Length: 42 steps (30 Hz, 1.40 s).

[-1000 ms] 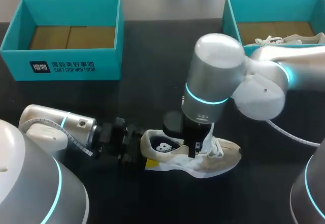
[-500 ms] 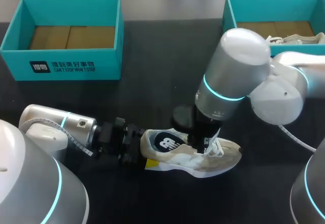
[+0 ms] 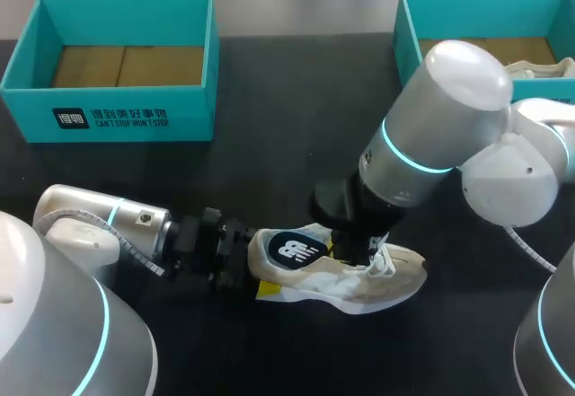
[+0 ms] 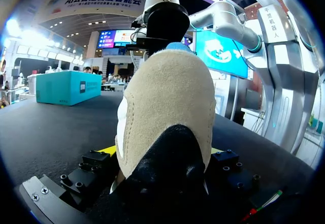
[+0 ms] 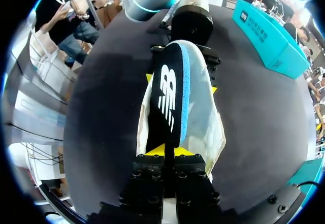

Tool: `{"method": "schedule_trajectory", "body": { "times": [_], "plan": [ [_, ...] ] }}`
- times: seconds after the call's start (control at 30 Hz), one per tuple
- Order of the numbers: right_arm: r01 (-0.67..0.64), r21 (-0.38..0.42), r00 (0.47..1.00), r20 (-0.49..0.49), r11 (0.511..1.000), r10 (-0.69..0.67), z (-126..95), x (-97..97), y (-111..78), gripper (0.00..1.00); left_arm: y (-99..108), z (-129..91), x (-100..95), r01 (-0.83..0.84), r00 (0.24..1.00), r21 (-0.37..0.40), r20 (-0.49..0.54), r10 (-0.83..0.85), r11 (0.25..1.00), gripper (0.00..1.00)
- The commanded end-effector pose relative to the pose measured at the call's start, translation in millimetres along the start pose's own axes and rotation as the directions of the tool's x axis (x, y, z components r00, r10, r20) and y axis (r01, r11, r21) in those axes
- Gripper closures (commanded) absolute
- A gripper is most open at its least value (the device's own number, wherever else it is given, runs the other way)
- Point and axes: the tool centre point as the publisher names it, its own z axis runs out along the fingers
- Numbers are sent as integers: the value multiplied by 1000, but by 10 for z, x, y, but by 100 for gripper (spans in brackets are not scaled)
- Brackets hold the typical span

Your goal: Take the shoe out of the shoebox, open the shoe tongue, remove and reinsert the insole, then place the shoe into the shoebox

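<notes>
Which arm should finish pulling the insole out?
Right. The right gripper is shut on the insole, partly lifted from the shoe; the left gripper clamps the heel, steadying it.

shoe (image 3: 359,284): beige, on table | insole (image 3: 292,250): dark, partly out | shoebox (image 3: 126,118): teal, open

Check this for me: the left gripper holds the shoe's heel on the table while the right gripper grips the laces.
One part is wrong: the right gripper is shut on the dark insole, not the laces, as the right wrist view shows. The left gripper does hold the shoe by its heel on the table.
</notes>
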Motion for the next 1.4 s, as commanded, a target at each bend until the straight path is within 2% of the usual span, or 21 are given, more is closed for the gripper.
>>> {"method": "schedule_trajectory", "body": {
  "times": [0.03,0.33,0.43,0.83,1.0,1.03,1.07,1.17,1.23,1.4],
  "plan": [
    [15,9,1000,-17,1000,-15,7,-15,69,100,5,0,-7,0,1000,-1,0,0,1000,100],
    [25,-14,1000,-8,1000,-26,-93,-124,164,100,5,0,-7,0,1000,-1,0,0,1000,100],
    [69,-28,997,-15,997,-69,-118,-143,274,100,5,0,-7,0,1000,-1,0,0,1000,100],
    [159,-35,984,-77,987,-161,-69,-75,525,100,5,0,-7,0,1000,-1,0,0,1000,100],
    [162,-32,982,-92,986,-164,-62,-67,541,100,5,0,-7,0,1000,-1,0,0,1000,100],
    [156,-32,983,-94,987,-158,-60,-65,535,95,5,0,-7,0,1000,-1,0,0,1000,100],
    [154,-31,983,-95,988,-157,-59,-64,526,79,5,0,-7,0,1000,-1,0,0,1000,100],
    [133,-30,986,-99,991,-136,-53,-67,486,54,5,0,-7,0,1000,-1,0,0,1000,100],
    [118,-30,987,-102,993,-121,-52,-68,454,31,5,0,-7,0,1000,-1,0,0,1000,100],
    [95,-34,990,-104,995,-98,-91,-78,404,38,5,0,-7,0,1000,-1,0,0,1000,100]
  ]
}}
